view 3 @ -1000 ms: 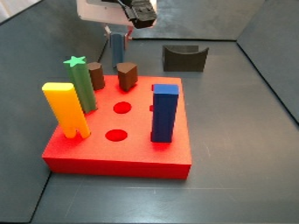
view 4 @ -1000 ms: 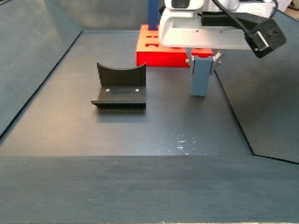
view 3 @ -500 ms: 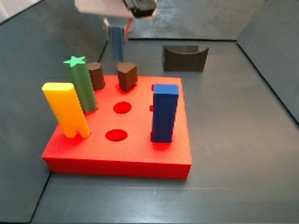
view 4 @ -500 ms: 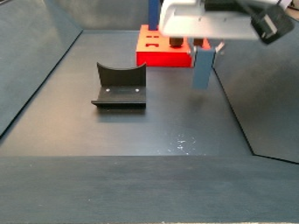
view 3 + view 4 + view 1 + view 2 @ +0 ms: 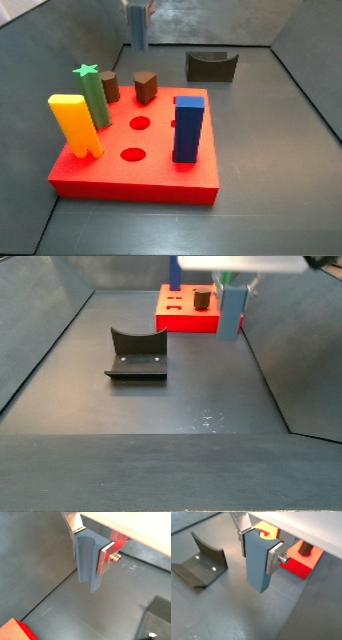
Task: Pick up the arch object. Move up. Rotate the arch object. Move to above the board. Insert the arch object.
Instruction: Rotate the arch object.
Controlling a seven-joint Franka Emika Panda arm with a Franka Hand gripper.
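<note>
My gripper (image 5: 91,547) is shut on the arch object (image 5: 89,564), a tall pale steel-blue piece with a rounded groove down its whole length. It hangs upright between the silver fingers, clear of the dark floor, as both wrist views show (image 5: 258,567). In a side view the arch object (image 5: 136,28) is high behind the board (image 5: 134,178), with the gripper mostly above the frame. In a side view the gripper (image 5: 233,284) holds the piece (image 5: 233,314) in front of the board's (image 5: 181,322) right end.
On the red board stand a yellow post (image 5: 75,125), a green star post (image 5: 91,92), two brown posts (image 5: 144,86) and a dark blue square post (image 5: 187,128); round holes (image 5: 132,155) are open. The fixture (image 5: 210,66) stands on the floor (image 5: 134,354).
The gripper has risen with the arch object, lifting it off the floor; the gripper body has moved up out of one side view's top edge.
</note>
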